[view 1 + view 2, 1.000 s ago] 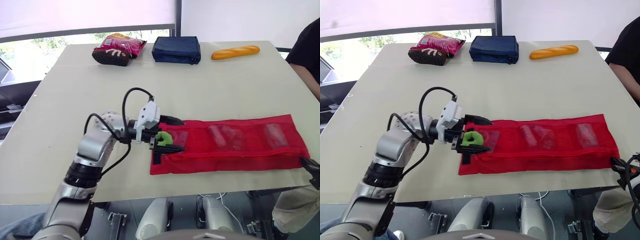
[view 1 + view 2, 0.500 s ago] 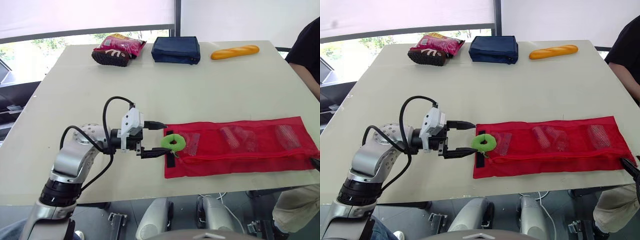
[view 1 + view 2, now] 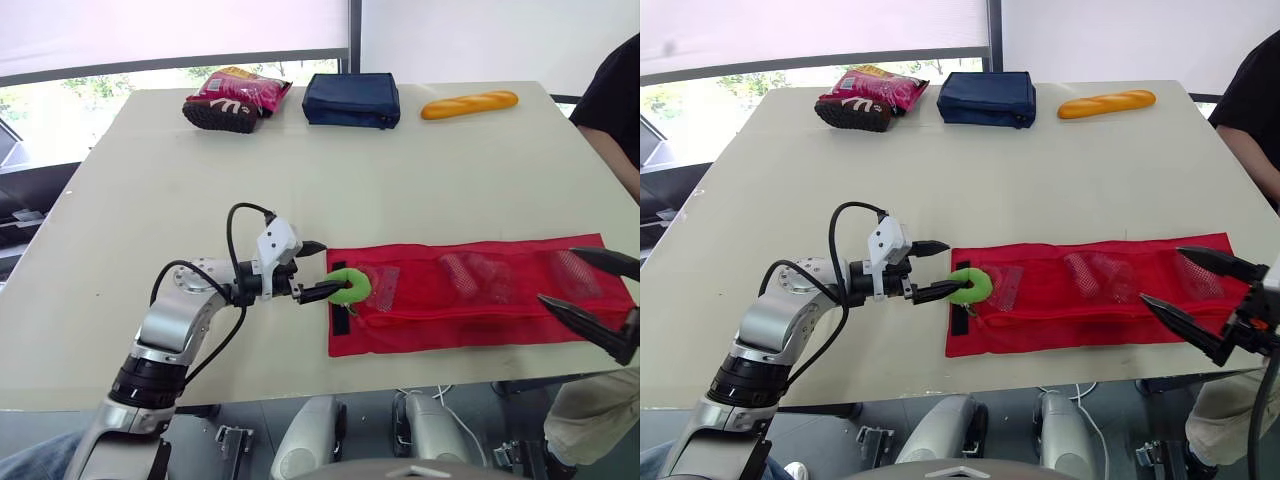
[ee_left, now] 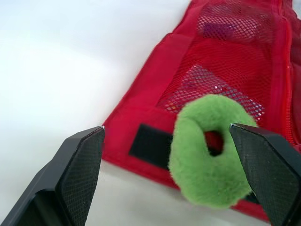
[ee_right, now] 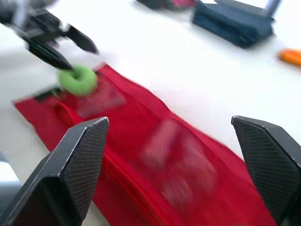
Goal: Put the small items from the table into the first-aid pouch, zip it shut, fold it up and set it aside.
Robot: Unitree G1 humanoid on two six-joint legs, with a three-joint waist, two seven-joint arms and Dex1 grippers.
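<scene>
The red mesh first-aid pouch [image 3: 470, 310] lies unfolded and flat near the table's front edge, with small packets [image 3: 468, 275] showing through its pockets. A fuzzy green ring [image 3: 348, 287] rests on its left end by the black strap. My left gripper [image 3: 326, 268] is open around that ring, and one finger [image 4: 265, 169] sits right beside it. My right gripper [image 3: 556, 275] hangs open over the pouch's right end, holding nothing. The right wrist view looks along the pouch [image 5: 164, 160] toward the ring [image 5: 77, 80] and the left gripper [image 5: 54, 40].
At the table's far edge lie a pink snack bag [image 3: 237, 97], a navy zip bag [image 3: 352, 98] and a bread loaf [image 3: 470, 103]. A person's arm in a black sleeve [image 3: 618, 100] is at the right. The pouch lies close to the table's front edge [image 3: 400, 385].
The pouch slid to the right. My right gripper, shut at the pouch's right corner before, has opened and now hangs over that end. My left gripper drew back, then came forward to the ring again.
</scene>
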